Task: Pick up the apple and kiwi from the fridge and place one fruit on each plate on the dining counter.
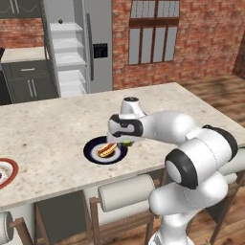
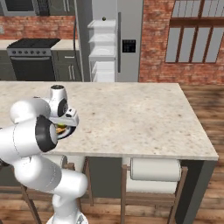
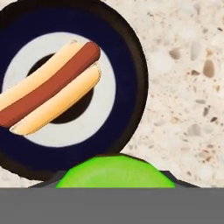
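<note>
Stools (image 1: pixel 125 192), white-backed: standing along the near edge of the table (image 1: pixel 57 124).

Claw (image 1: pixel 125 141): hanging low over the near right edge of the black plate (image 1: pixel 91 152), clenching on the kiwi (image 3: pixel 116 171). In the hand view the lime-green fruit is sitting at the bottom between the tips, over the plate's rim and the speckled stone just beside it. Whether the kiwi is touching the plate cannot be told.

Black plate: lying on the beige speckled table toward its near edge, carrying a hot dog in a bun (image 3: pixel 50 87) across its pale centre.

White plate with red rim (image 1: pixel 10 168): lying at the left edge of the left base view, on the same table, well apart from the black one.

Fridge (image 1: pixel 98 28), grey: standing beyond the table against the brick wall (image 1: pixel 201 38), one door (image 1: pixel 48 38) hanging open, white shelves (image 1: pixel 67 57) showing.

Stove (image 2: pixel 33 59), black: standing left of the fridge.
</note>
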### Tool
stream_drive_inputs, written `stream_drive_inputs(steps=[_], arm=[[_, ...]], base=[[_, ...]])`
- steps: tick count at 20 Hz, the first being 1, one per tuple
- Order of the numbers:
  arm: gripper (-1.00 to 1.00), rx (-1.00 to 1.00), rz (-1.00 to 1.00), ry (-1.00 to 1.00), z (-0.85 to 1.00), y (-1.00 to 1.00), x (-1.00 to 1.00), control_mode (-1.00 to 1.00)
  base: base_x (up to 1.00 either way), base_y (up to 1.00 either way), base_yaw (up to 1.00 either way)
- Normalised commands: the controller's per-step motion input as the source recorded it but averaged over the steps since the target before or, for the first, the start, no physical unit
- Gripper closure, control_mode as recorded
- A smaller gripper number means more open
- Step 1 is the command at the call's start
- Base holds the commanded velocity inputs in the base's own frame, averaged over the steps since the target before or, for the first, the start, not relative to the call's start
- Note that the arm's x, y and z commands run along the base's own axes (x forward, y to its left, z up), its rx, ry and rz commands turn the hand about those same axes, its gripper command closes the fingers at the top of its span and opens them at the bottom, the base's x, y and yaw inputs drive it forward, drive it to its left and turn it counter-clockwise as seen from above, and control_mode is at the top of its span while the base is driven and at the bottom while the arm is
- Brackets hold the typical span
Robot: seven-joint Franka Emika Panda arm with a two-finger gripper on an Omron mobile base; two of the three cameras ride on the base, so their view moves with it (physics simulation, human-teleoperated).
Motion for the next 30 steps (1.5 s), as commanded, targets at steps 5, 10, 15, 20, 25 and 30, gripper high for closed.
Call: stream_drive_inputs(steps=[5, 10, 15, 20, 25, 30], arm=[[1.00, -0.04, 0.00, 0.06, -0.50, 0.06, 0.10, -1.00], [1.00, -0.01, 0.00, 0.06, -0.30, 0.00, 0.31, -1.00], [1.00, 0.00, 0.00, 0.07, -0.09, 0.04, 0.47, -1.00], [1.00, 0.00, 0.00, 0.05, 0.00, 0.19, 0.08, -1.00], [1.00, 0.00, 0.00, 0.02, -0.18, 0.16, 0.05, -1.00], [1.00, 0.00, 0.00, 0.00, -0.18, 0.03, 0.02, -1.00]], base=[[0.00, 0.00, 0.00], [0.00, 0.00, 0.00], [0.00, 0.00, 0.00], [0.00, 0.00, 0.00], [0.00, 0.00, 0.00], [0.00, 0.00, 0.00]])
